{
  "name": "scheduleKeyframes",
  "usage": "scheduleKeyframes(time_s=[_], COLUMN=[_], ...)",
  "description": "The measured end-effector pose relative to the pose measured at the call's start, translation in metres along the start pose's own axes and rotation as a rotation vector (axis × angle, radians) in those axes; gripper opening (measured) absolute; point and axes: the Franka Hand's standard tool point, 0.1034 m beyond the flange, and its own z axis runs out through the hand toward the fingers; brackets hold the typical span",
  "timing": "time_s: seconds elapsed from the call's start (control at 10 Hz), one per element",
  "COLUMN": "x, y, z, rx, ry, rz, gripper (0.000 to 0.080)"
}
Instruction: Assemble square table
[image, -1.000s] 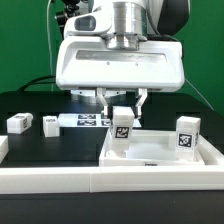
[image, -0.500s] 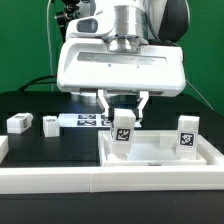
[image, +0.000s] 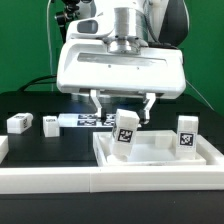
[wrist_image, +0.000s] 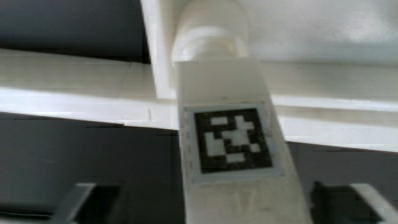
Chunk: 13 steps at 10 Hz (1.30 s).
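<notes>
Pincer (image: 124, 105) is apart, fingers both sides of the tilted leg (image: 125, 131), not touching; leg stands in square top (image: 160, 152).

Part counts, exterior view.
Four white tagged legs: first leg (image: 17, 122), second leg (image: 48, 124), third leg (image: 125, 132), fourth leg (image: 187, 134); one square top (image: 165, 160); one marker board (image: 88, 121); one gripper (image: 124, 110); one white rail (image: 50, 182).

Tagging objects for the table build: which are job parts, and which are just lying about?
Job: square top, tilted leg under the open hand, second leg on the top, two loose legs on the black surface.
Lying about: marker board, white rail.
</notes>
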Motion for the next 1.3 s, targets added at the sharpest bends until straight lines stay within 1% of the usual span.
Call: scheduleKeyframes(time_s=[0.1, 0.2, 0.3, 0.6, 0.7, 0.9, 1.1, 1.2, 1.3], x=[0.0, 0.0, 0.0, 0.001, 0.005, 0.016, 0.011, 0.006, 0.006], y=[0.0, 0.0, 0.0, 0.001, 0.002, 0.006, 0.003, -0.001, -0.004], z=[0.0, 0.0, 0.0, 0.0, -0.003, -0.017, -0.014, -0.011, -0.007], rx=[0.0, 0.0, 0.0, 0.0, 0.005, 0.015, 0.024, 0.047, 0.073], ry=[0.0, 0.0, 0.0, 0.001, -0.017, -0.038, -0.064, -0.134, -0.212], rz=[0.0, 0.0, 0.0, 0.001, 0.0, 0.004, 0.001, 0.004, 0.007], gripper=[0.0604, 0.0604, 0.064, 0.0649, 0.0649, 0.0649, 0.0649, 0.0649, 0.0649])
